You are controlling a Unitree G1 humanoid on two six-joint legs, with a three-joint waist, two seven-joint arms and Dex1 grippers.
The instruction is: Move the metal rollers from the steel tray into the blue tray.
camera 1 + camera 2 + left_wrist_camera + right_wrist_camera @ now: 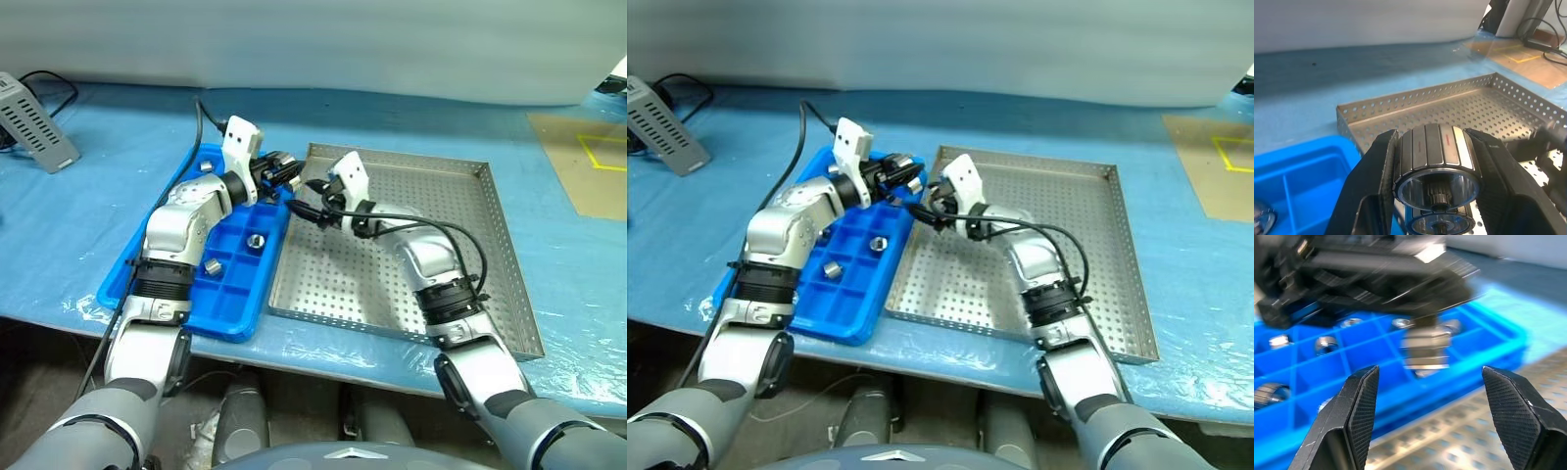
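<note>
My left gripper [285, 176] is shut on a metal roller [1435, 156], a ribbed silver cylinder with a central hole. It hangs over the far right corner of the blue tray [235, 315], next to the steel tray's [323, 284] far left corner. A second ring face [1440, 224] shows just beneath the held one. My right gripper [312, 203] stands open over the steel tray's left edge, facing the left gripper, with nothing between its fingers [1364, 416]. Several rollers [255, 240] lie in the blue tray's compartments.
A grey ribbed box [34, 122] with black cables sits far left on the blue table cover. A tan board with yellow tape [588, 166] lies far right. The table's front edge runs just below both trays.
</note>
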